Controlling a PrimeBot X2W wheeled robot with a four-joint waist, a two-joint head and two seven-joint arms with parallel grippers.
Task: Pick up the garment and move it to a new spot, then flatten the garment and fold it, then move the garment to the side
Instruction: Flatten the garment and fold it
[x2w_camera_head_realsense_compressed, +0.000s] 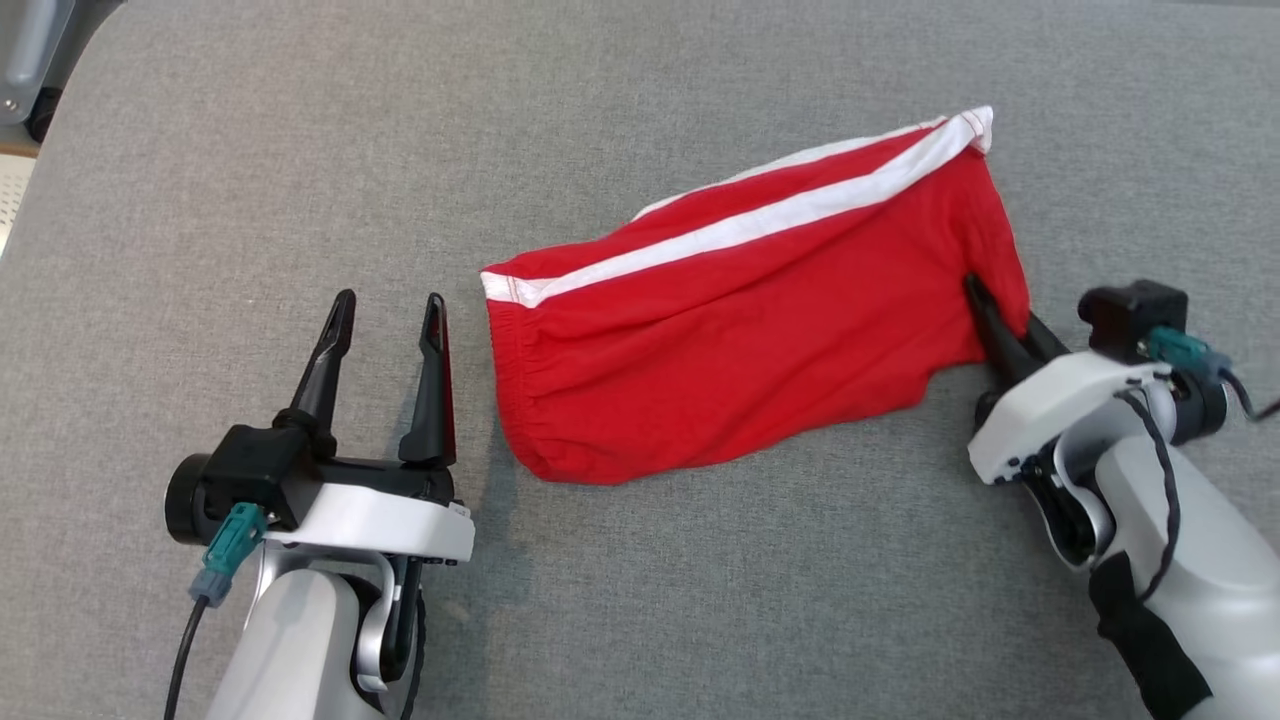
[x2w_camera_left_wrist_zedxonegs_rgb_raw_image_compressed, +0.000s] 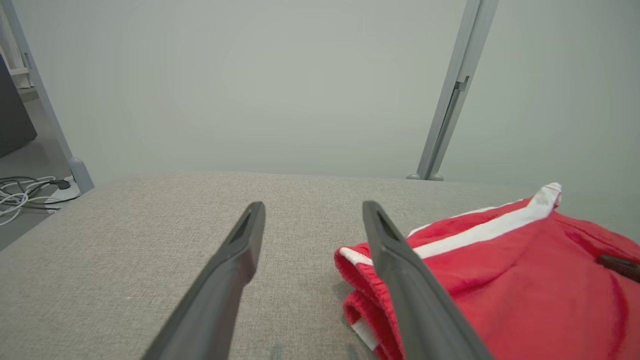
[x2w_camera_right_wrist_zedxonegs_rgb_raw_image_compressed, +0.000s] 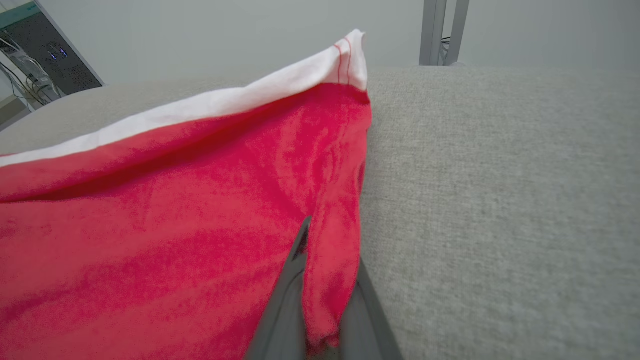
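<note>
The garment (x2w_camera_head_realsense_compressed: 740, 330), likely soft and limp, is lying on the bench (x2w_camera_head_realsense_compressed: 250, 150); the right fingers (x2w_camera_head_realsense_compressed: 990, 330) are pinching its edge closed, while the left fingers (x2w_camera_head_realsense_compressed: 432, 370) are hovering wide open, empty, beside its other end.

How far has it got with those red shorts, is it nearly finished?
Hard to say for sure. The red shorts lie doubled over and fairly flat on the grey surface, so the folding may be done. In hand: the right gripper is shut on their right edge. The left gripper stands open beside the waistband, touching nothing. Left to do: lifting them and moving them aside.
</note>
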